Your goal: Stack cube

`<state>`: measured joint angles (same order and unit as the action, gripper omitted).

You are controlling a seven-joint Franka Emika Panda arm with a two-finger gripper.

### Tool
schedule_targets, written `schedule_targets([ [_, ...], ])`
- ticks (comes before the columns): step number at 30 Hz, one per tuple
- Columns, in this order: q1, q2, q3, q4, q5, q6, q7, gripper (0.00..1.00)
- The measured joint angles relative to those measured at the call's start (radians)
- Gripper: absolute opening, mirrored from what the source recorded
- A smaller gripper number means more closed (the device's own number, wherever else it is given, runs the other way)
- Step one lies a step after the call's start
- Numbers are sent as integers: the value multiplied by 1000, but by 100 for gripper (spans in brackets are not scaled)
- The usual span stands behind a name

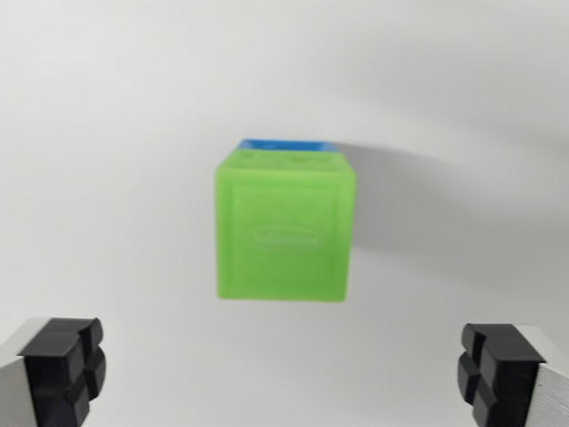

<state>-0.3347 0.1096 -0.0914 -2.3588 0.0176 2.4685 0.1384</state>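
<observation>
Wrist view. One cube (283, 227) sits mid-frame on the table (107, 133). A second cube (286, 142) shows only as a sliver past its far top edge; whether it lies under or behind, cannot tell. Two fingertips (64, 369) at the bottom corners, left and right, well apart, nearer than the cubes, touching neither.

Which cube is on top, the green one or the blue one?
The green cube is on top; it hides all of the blue cube except a thin strip at its far edge. The tool is open and empty.
</observation>
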Motion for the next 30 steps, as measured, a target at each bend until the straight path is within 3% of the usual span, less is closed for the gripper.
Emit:
schedule_targets([
  [14, 0, -112, 0, 43, -14, -154, 11, 100],
  [30, 0, -198, 0, 120, -23, -315, 17, 100],
])
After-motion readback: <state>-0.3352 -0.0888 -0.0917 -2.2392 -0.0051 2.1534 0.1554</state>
